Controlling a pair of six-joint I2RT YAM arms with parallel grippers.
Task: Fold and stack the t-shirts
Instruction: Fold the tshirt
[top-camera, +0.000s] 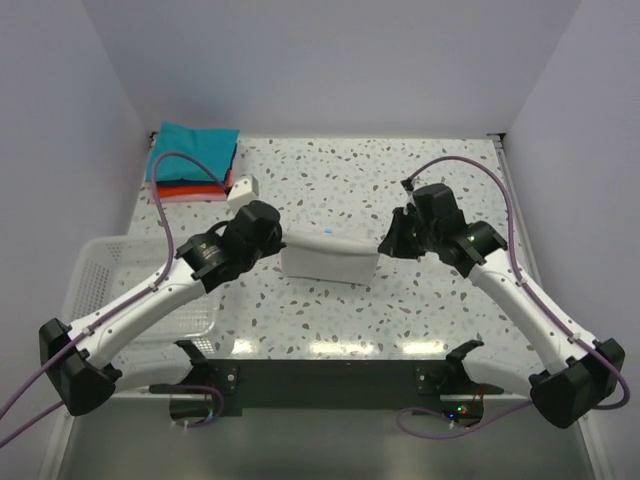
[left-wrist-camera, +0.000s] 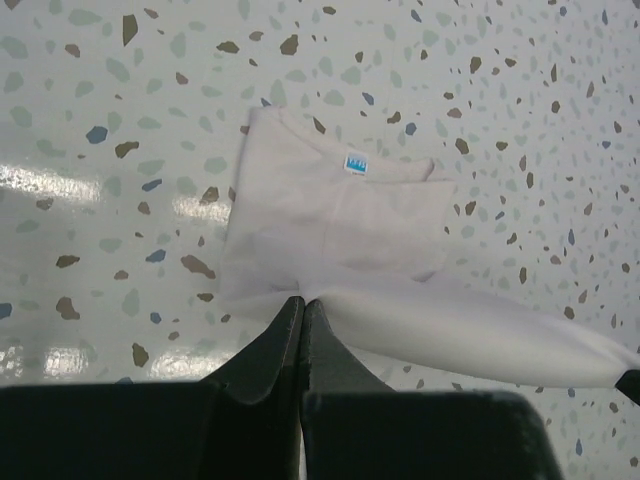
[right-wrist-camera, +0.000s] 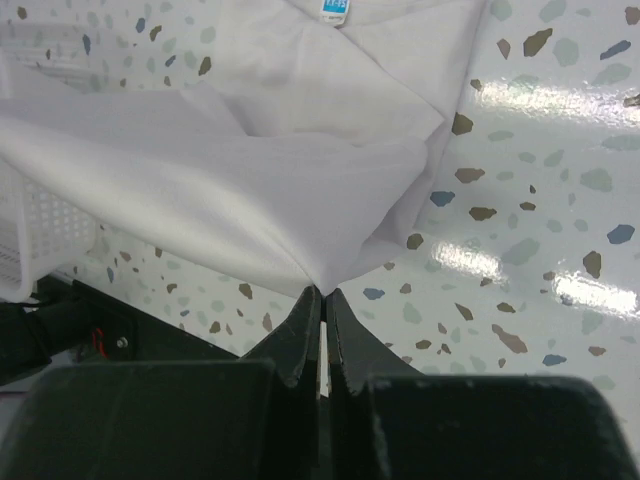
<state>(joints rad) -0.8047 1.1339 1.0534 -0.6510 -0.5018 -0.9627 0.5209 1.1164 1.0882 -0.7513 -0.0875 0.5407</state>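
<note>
A white t-shirt (top-camera: 328, 260) is stretched between my two grippers above the middle of the table, its lower part resting on the surface. My left gripper (top-camera: 276, 243) is shut on its left edge; in the left wrist view the gripper (left-wrist-camera: 303, 301) pinches the white t-shirt (left-wrist-camera: 340, 220), whose blue neck label faces up. My right gripper (top-camera: 385, 245) is shut on the right edge; in the right wrist view the gripper (right-wrist-camera: 323, 292) holds a bunched corner of the white t-shirt (right-wrist-camera: 250, 190). A folded teal t-shirt (top-camera: 192, 150) lies on a red-orange one (top-camera: 190, 190) at the back left.
A white mesh basket (top-camera: 130, 295) stands at the near left under the left arm, and shows as a white mesh basket (right-wrist-camera: 35, 235) at the left of the right wrist view. A small white block (top-camera: 243, 187) is part of my left gripper. The speckled table (top-camera: 330, 180) is walled on three sides.
</note>
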